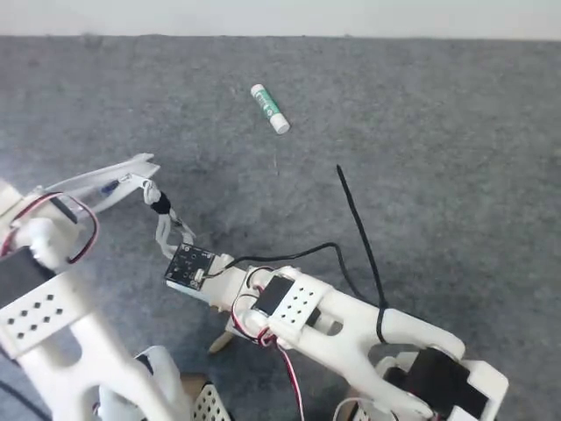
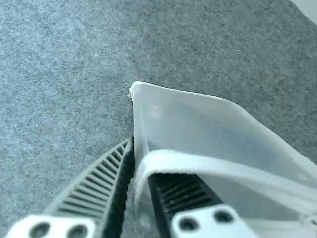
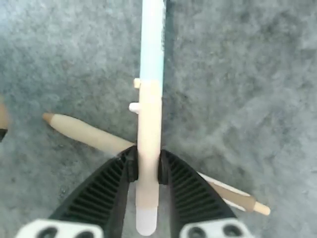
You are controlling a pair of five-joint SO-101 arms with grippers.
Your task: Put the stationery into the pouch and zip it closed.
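Two pens show at the right gripper [image 3: 147,166]: its fingers are clamped on a blue-and-cream pen [image 3: 150,74], crossing above a beige pen [image 3: 89,134] on the grey mat [image 3: 247,74]. The left gripper [image 2: 140,163] is closed on the edge of the translucent white pouch [image 2: 208,134]. Loading is in hand; next, the held pen must reach the pouch mouth, seemingly open. A glue stick [image 1: 269,108] lies well apart.
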